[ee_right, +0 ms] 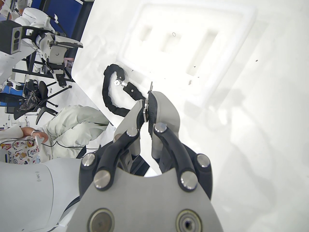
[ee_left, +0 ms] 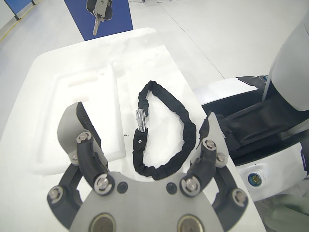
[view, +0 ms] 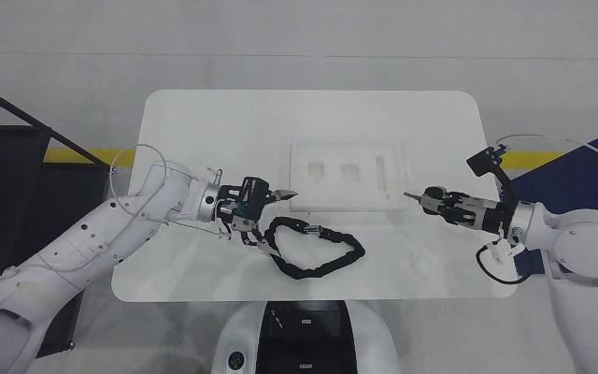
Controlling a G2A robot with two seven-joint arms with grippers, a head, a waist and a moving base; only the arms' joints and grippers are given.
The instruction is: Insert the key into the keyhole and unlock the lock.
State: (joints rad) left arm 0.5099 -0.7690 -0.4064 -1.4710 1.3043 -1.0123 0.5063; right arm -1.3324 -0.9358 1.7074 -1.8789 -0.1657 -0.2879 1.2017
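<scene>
While the right hand (ee_right: 146,103) pinches the key (ee_left: 96,27), its head hidden, left hand (ee_left: 144,112) spread near chain lock (ee_left: 186,126)

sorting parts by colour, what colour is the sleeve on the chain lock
Plain black. The black fabric-sleeved chain lock shows best in the left wrist view.

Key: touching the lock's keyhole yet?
Apart. The top view shows the key, pinched in the shut jaws of the right gripper, well away from the chain lock, with bare table between them.
</scene>
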